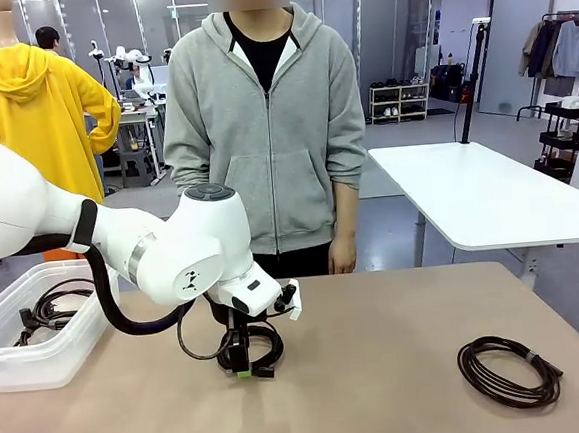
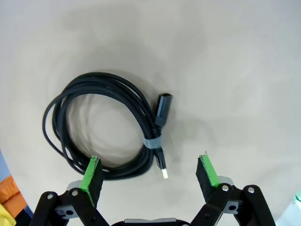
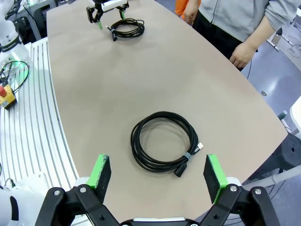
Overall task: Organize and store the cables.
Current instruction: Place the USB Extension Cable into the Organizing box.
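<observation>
The left claw (image 2: 150, 172) hangs spread over the cable (image 2: 151, 142) left of the desk's (image 1: 382, 370) middle, apparently ready to pinch it. The right claw (image 3: 156, 162), also spread, hovers off to the side of the second cable (image 3: 136, 141) near the right edge.

Cable (image 2: 151, 142) centre, second cable (image 3: 136, 141) right, bin (image 1: 40, 361) far left.

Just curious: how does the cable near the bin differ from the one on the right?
The left cable lies close to the bin; the right cable lies far from it, near the right edge of the table. The left gripper hangs low over the left cable; the right gripper sits higher, off to the side of the right cable. Both are black coils with a grey band, lying flat, unheld.
</observation>
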`<state>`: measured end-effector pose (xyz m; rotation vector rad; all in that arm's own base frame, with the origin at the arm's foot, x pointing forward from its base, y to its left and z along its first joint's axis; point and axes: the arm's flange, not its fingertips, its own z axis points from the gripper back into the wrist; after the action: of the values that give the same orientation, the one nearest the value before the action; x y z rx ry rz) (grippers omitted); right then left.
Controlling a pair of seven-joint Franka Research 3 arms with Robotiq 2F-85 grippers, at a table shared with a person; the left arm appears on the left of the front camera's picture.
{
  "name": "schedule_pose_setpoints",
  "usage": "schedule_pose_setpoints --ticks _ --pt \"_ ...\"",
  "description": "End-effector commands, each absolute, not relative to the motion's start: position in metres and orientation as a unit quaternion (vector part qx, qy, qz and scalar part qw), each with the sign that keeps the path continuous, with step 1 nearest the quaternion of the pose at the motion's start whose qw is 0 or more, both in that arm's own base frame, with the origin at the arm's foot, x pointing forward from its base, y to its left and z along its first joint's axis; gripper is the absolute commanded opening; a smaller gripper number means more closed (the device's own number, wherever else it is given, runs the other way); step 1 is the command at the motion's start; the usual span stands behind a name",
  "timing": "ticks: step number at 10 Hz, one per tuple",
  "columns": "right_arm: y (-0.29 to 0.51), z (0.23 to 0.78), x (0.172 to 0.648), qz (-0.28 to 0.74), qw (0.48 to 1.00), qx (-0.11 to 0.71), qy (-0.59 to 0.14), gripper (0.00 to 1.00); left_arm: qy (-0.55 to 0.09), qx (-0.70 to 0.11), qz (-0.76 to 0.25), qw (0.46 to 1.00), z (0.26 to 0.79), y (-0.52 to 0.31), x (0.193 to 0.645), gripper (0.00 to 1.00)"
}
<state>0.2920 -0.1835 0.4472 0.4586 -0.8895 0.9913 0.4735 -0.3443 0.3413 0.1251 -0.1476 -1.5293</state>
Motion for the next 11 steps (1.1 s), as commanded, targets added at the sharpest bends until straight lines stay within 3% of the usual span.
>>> schedule_pose_setpoints --ticks 1,4,7,8,9,10,11 --pt "-0.185 0.448 0.293 0.458 0.758 0.21 -0.413 1.0 -0.081 0.061 -0.667 0.738 0.328 -0.35 0.49 1.0" --pt "-0.185 0.448 0.293 0.458 0.758 0.21 -0.413 1.0 -0.061 0.035 -0.666 0.743 0.316 -0.354 0.505 1.0" --pt "-0.185 0.448 0.293 0.458 0.758 0.21 -0.413 1.0 -0.051 0.038 -0.666 0.743 0.316 -0.354 0.504 0.12" --pt "-0.185 0.448 0.293 0.458 0.758 0.21 -0.413 1.0 -0.048 0.039 -0.668 0.742 0.317 -0.354 0.503 0.0" --pt "-0.185 0.448 0.293 0.458 0.758 0.21 -0.413 1.0 -0.045 0.038 -0.666 0.743 0.316 -0.354 0.504 0.25" --pt "-0.185 0.448 0.293 0.458 0.758 0.21 -0.413 1.0 -0.042 0.037 -0.664 0.745 0.317 -0.353 0.503 0.0" --pt "-0.185 0.448 0.293 0.458 0.758 0.21 -0.413 1.0 -0.042 0.037 -0.664 0.745 0.319 -0.353 0.502 0.0"
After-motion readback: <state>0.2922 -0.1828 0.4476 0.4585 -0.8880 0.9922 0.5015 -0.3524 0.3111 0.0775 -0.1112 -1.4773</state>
